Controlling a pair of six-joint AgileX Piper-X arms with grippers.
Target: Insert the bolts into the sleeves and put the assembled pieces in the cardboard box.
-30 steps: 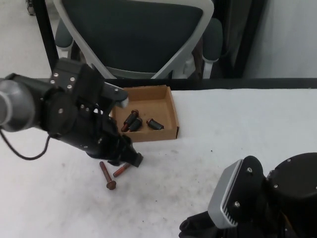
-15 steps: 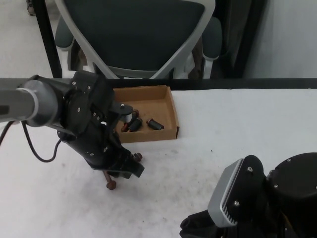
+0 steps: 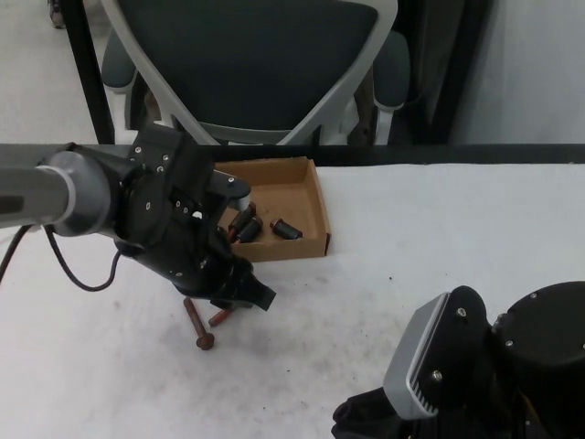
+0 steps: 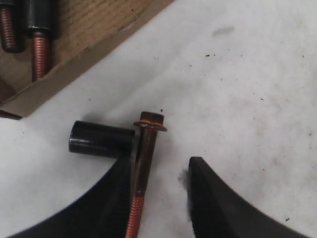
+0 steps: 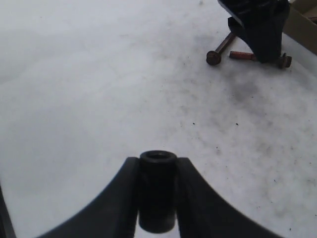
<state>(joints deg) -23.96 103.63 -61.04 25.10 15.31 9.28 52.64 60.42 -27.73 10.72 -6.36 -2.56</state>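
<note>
One bolt lies on the bench inside the left gripper, whose jaws stand apart; it sits off-centre, hard by one finger. Its long axis runs along the fingers, square to the closing line, with the head pointing out past the fingertips and the thread back toward the wrist. A loose sleeve lies just beyond that same fingertip, crosswise to the bolt and just beside its head. A second bolt lies just outside the jaws. The right gripper is clamped on a held sleeve, bore showing at the tip end, well apart from both bolts. The left arm is nearer, so closing should pinch the shank.
</note>
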